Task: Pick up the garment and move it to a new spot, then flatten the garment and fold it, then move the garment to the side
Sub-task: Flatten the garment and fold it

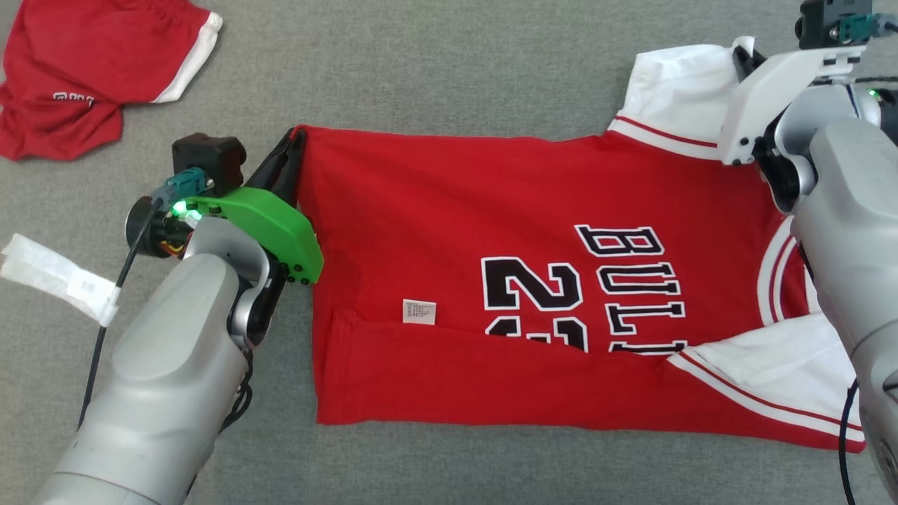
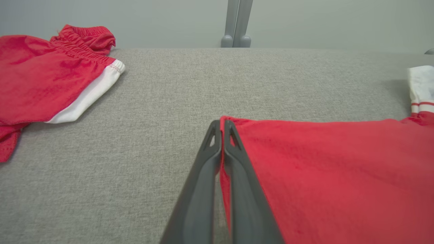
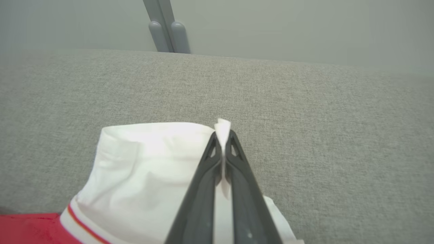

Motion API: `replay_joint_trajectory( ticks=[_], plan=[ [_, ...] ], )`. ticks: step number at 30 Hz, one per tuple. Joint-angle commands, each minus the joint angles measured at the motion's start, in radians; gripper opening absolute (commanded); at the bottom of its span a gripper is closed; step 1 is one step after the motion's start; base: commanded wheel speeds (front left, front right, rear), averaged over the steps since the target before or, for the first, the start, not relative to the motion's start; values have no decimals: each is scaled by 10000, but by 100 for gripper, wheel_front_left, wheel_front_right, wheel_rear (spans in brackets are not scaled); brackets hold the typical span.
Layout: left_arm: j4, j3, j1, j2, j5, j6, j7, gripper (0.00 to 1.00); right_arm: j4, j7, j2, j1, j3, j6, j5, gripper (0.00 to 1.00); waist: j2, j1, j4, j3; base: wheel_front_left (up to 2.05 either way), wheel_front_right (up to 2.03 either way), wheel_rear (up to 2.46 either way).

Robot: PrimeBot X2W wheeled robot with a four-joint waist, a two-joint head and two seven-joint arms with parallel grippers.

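Red jersey (image 1: 491, 210) lies spread sideways across the middle of the grey cloth (image 1: 449, 63), hem to the left and collar end to the right. The move to a new spot and the flattening therefore look done. The fold looks begun: the near long edge is turned up over the body, hiding the lower part of the 23, with a small white label (image 1: 419, 311) just above the crease. At the left, the left gripper (image 1: 298, 140) is pressed together on the far hem corner, red fabric pinched between its fingers (image 2: 203, 176). At the right, the right gripper (image 3: 222, 135) is closed on the far edge of the white sleeve (image 1: 677, 88), a tuft of white poking out past the tips. With both far corners held, I judge the next step to be drawing the far long edge toward the robot over the middle. After that, at least 1 crosswise fold and the shift to the side remain. As for room, red shorts (image 1: 91, 63) sit at the far left, well apart from the jersey, and a white strip (image 1: 56, 277) lies beside the left forearm, so that side is partly taken. Beyond the jersey's far edge, bare cloth runs to the table's back edge, and the near side has a narrower bare band. The near sleeve (image 1: 772, 365) is partly hidden by the right forearm.
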Motion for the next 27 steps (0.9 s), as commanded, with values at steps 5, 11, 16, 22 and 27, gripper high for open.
replay_joint_trajectory(
  ticks=[5,11,16,22,27],
  plan=[
    [-377,169,830,516,-230,87,-164,0,-1708,-143,-813,1517,1106,-14,1702,0,0,0,-1022,-1233,0,0,0],
    [-1333,181,1769,966,-335,282,-157,0,-4038,-46,-1842,3240,1744,-14,3228,0,0,0,-1323,-1881,0,0,0],
    [-2369,227,2752,1332,-445,573,-200,0,-5761,155,-2398,4783,1700,-14,3755,0,0,0,-1527,-2252,0,0,0],
    [-3755,408,4312,1689,-751,1176,-179,0,-7451,392,-2361,6884,921,-14,3880,0,0,0,-1697,-2448,0,0,0],
    [-4151,595,5278,1757,-1063,1557,-320,0,-8158,579,-1845,8066,174,-14,3658,0,0,0,-1822,-2458,0,0,0]
  ],
)
